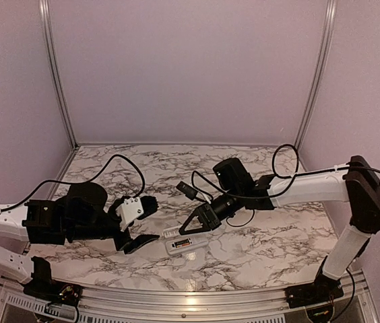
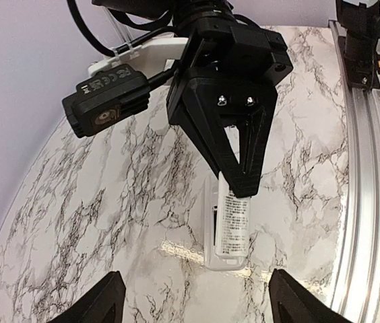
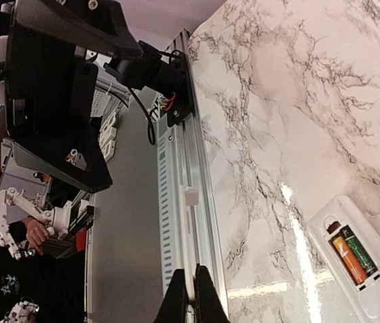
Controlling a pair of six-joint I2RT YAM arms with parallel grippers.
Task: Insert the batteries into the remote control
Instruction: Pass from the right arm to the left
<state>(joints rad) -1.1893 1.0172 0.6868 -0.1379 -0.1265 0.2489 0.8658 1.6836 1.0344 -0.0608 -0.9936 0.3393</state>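
We see the left arm reaching in low from the left. Its left gripper [image 1: 148,223] is released, with the fingers [image 2: 92,306] spread wide and nothing between them, and it points at the remote control [image 1: 184,243] from just to the left. The right arm stretches in from the right and bends down toward the middle. The right gripper [image 1: 182,232] is clenched, its two fingertips [image 3: 188,296] pinching the remote control's white battery cover. Its tip hangs at the far end of the remote control, but does not touch it.

The remote control lies flat on the marble table [image 1: 264,242], back side up, in the near middle between the two grippers. Its battery recess is uncovered. Inside it, the batteries [image 3: 350,253] lie side by side along its length, one orange-red and one green and dark.

The remote control sits close to the metal rail [image 1: 190,297] along the near edge of the table. Bare marble spreads out on the far side and to the right. The walls stand well apart from both arms.
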